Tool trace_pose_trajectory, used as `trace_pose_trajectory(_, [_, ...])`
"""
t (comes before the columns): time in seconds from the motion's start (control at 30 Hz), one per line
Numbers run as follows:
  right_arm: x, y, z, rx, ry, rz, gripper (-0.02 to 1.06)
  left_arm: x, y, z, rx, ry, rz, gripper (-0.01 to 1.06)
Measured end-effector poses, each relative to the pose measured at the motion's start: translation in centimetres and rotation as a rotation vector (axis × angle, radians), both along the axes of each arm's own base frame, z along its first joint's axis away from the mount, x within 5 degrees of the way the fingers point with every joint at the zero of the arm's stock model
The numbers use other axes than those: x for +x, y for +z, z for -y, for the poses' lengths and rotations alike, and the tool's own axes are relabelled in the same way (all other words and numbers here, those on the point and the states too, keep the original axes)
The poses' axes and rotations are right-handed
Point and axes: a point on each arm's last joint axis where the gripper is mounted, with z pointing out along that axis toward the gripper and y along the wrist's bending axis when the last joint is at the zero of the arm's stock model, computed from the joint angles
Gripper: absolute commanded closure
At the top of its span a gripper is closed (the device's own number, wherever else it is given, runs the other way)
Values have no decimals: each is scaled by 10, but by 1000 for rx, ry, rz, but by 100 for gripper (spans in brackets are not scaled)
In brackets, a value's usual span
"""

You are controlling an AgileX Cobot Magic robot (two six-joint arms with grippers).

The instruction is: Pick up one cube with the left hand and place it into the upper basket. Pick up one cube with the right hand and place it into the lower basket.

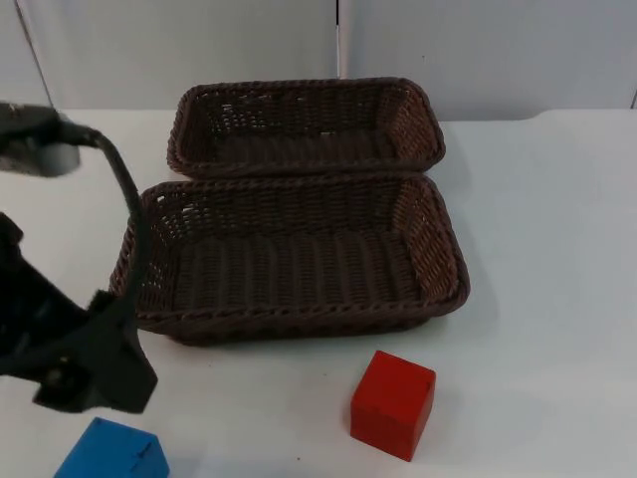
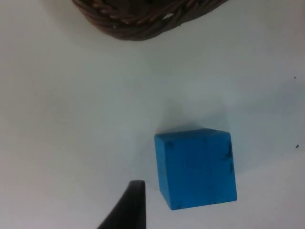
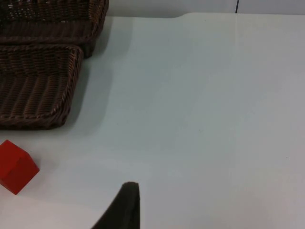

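- Lower basket [image 1: 299,254] is sitting just in front of the upper basket [image 1: 307,124].
- Left gripper [image 1: 95,373] is hanging above the blue cube [image 1: 111,453]; its opening cannot be told.
- Red cube [image 1: 393,403] is lying before the lower basket.

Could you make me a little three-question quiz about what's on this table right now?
1. True or false: both baskets hold a cube.
2. Which cube lies nearest the left tool: A) red, B) blue?
3. Fill in: the red cube sits on the table in front of the ____ basket.

Key:
1. False: the upper basket and lower basket hold nothing.
2. B: the blue cube lies just beside that tool's fingertip.
3. Lower.
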Motion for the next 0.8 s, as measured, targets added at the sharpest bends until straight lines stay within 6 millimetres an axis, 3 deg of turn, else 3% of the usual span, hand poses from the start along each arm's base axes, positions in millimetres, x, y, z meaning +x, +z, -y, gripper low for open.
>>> trace_pose_trajectory(0.23, [0, 0, 0, 0, 0, 0, -1, 10, -27, 4, 38, 38, -104, 0])
trace_pose_trajectory(0.8, [0, 0, 0, 0, 0, 0, -1, 32, -80, 6, 122, 69, -146, 0])
